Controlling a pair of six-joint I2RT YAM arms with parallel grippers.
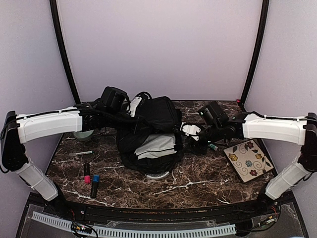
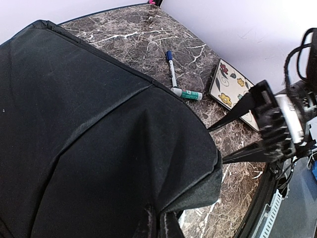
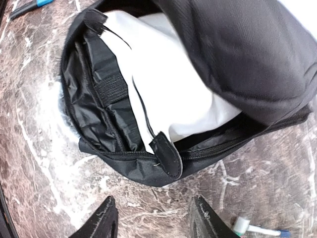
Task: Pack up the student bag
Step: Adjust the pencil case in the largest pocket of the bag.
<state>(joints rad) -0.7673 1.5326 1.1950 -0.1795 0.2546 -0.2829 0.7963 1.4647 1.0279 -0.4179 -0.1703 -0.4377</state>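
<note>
You are looking into a robot lab test booth, not a home. Plain pale walls close it in on three sides, framed by black poles. A dark marble-patterned table fills the booth. The white left arm and right arm rise from its near edge, above what looks like slotted cable ducting.

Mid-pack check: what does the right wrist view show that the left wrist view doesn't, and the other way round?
Right wrist only: the open mouth of the student bag, with a white pouch lying inside it. Left wrist only: the bag's closed outer panel and a flower-patterned square on the table. Both: the black bag on the marble table, a marker lying beside it, and the right gripper with its fingers apart.
</note>
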